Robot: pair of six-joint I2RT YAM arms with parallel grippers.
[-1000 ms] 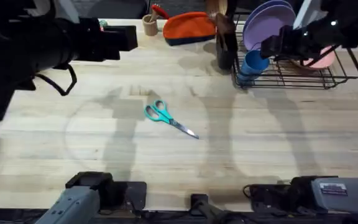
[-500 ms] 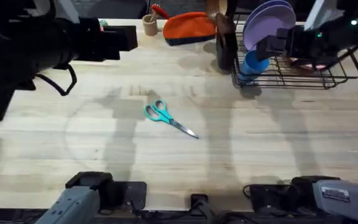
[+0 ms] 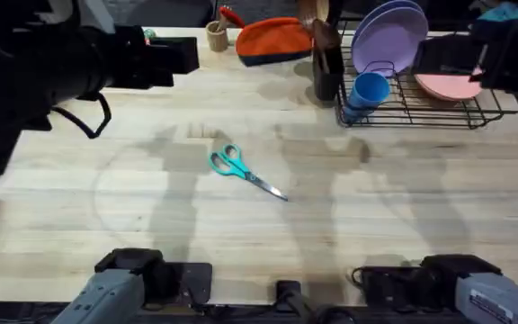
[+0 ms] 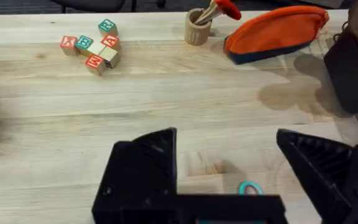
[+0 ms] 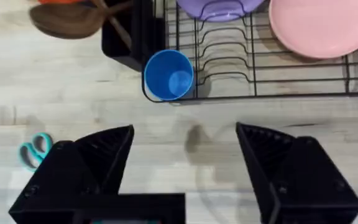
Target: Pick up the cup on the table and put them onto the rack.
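The blue cup [image 3: 368, 91] [image 5: 168, 74] stands upright, mouth up, in the near left corner of the black wire rack [image 3: 421, 121] [image 5: 253, 96] at the back right of the wooden table [image 3: 376, 198]. My right gripper [image 3: 425, 58] [image 5: 184, 132] hangs open and empty above the rack, to the right of the cup and clear of it. High over the table's back left, my left gripper [image 3: 185, 56] [image 4: 225, 135] is open with nothing between its fingers.
Purple plates [image 3: 387, 36] and a pink plate [image 3: 448, 85] sit in the rack. A dark utensil holder [image 3: 325, 63] stands just left of it. Teal scissors [image 3: 236, 165] lie mid-table. An orange pouch [image 3: 272, 40], a tan wooden cup [image 3: 216, 36] and letter blocks [image 4: 95, 50] line the back.
My right gripper has drawn back from the cup, rightward and upward. The cup stays standing in the rack's corner. The left arm has not moved.
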